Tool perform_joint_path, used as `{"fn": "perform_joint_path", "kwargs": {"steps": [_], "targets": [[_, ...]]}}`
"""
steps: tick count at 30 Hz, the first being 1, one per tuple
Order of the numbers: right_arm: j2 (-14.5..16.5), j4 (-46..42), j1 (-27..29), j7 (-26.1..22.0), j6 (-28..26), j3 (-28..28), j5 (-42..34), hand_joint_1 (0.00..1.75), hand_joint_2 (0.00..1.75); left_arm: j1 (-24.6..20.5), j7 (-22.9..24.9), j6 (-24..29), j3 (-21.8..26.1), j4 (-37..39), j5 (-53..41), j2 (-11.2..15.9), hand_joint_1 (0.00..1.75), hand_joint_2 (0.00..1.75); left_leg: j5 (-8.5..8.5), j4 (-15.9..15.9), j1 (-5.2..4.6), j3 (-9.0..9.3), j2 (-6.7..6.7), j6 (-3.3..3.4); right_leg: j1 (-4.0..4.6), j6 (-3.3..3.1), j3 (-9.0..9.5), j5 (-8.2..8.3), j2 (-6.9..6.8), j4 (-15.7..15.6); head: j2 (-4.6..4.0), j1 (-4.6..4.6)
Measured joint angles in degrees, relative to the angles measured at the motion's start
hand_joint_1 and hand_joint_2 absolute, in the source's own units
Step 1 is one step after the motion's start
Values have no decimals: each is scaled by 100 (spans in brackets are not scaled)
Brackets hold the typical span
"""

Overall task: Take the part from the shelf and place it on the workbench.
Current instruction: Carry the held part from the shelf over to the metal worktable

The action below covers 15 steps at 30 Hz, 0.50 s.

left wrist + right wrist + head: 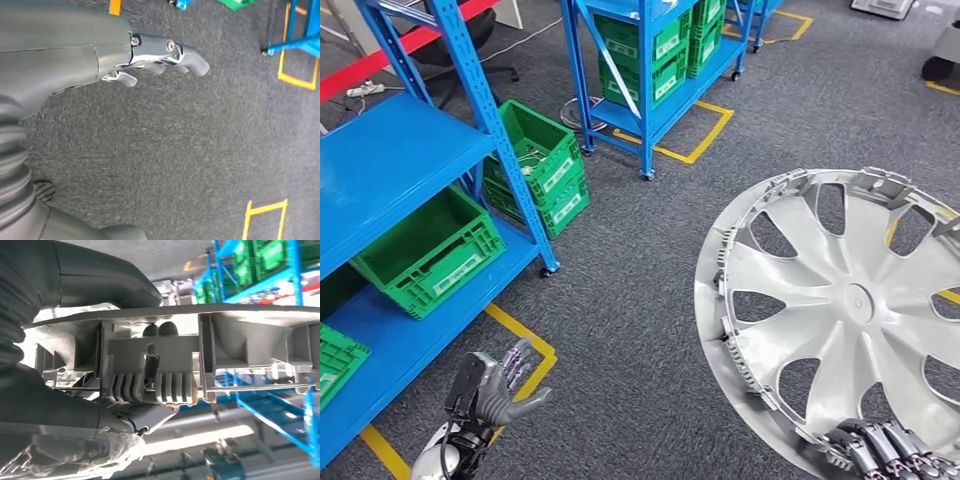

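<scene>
Head view: the wheel cover (841, 310), silver with curved spokes, is at near right, off the shelf and carried above the grey carpet (637, 290). The right robot hand (882, 450) grips its near rim, fingers curled over the edge. The left robot hand (497, 390) is at near left, fingers spread, holding nothing. The blue shelf (395, 170) stands at left with a green crate (433, 250) on its lower level; a second blue rack (652, 80) with more green crates stands far centre. Yellow floor markings lie between them. No table visible from here.

Left wrist view: left robot hand (113, 60) with fingers extended over bare carpet, nothing in it.

Right wrist view: close on the underside of the wheel cover (226, 335), ribs and clips visible, the right robot hand (94, 355) clamped on the rim from both faces. The picture is crowded and dim, so how deep the grip sits is probably not readable.

Step judged: pick done, carry under way. Next move calls for turning toward the table, keeping the cover level on a one-handed rim grip, then lowering it flat before letting go.
</scene>
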Motion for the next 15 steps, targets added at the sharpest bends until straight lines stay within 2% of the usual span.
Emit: {"fn": "perform_joint_path", "kwargs": {"steps": [1,3,4,5,6,7,8,9,10,12,13,14,15], "targets": [[6,-3,17,75,0,-5,1,175,175,-5,0,40,2,2,-4,-3,0,175,-22,13,9,-1,-24,-32,-3,-39,-21,13,56,0,0,2],[7,2,-19,302,0,1,1,175,175,7,-3,142,16,3,28,5,0,175,-218,263,31,-115,-264,-91,-21,-114,-53,47,176,-11,0,-1],[-9,9,-63,424,0,8,1,175,175,32,-5,186,28,3,58,18,0,175,-395,559,39,-254,-426,-109,-29,-143,-70,62,235,-15,0,-2],[-35,22,-121,535,0,15,1,175,175,75,-7,220,43,3,90,36,0,175,-590,950,40,-447,-530,-111,-29,-164,-90,72,306,-15,0,-2],[-71,38,-183,635,0,24,1,175,175,130,-7,250,62,3,121,54,0,175,-739,1337,41,-645,-572,-108,-26,-179,-109,81,385,-14,0,-1],[-109,58,-242,726,0,37,1,175,175,184,-7,275,86,3,150,75,0,175,-796,1601,41,-791,-593,-101,-23,-186,-124,91,467,-14,0,-1],[-149,78,-302,816,0,57,1,175,175,227,-7,303,117,3,181,94,0,175,-741,1675,40,-849,-608,-89,-20,-186,-134,101,551,-13,0,-2],[-193,100,-363,905,0,89,0,175,175,253,-7,331,155,3,218,109,0,175,-577,1519,40,-794,-628,-73,-20,-180,-141,113,633,-13,0,-2],[-246,125,-427,990,0,129,-1,175,175,263,-7,358,195,3,252,121,0,175,-356,1182,42,-644,-680,-53,-23,-166,-144,126,710,-13,0,-3],[-374,176,-576,1140,0,224,-1,175,175,270,-7,407,279,2,320,137,0,175,-32,434,58,-307,-904,-10,-22,-124,-170,153,855,1,0,0],[-440,199,-656,1208,0,273,-1,175,175,281,-5,430,321,1,349,142,0,175,28,202,64,-209,-990,6,-22,-94,-196,170,921,6,0,3],[-497,220,-729,1277,0,319,-1,175,175,298,-3,451,363,-6,378,144,0,175,31,98,63,-172,-1029,24,-26,-60,-222,190,985,-1,0,2],[-541,243,-793,1345,0,358,-1,175,175,323,-2,475,408,-20,406,145,0,175,32,67,60,-166,-987,47,-34,-21,-249,214,1052,-14,0,5]]}}
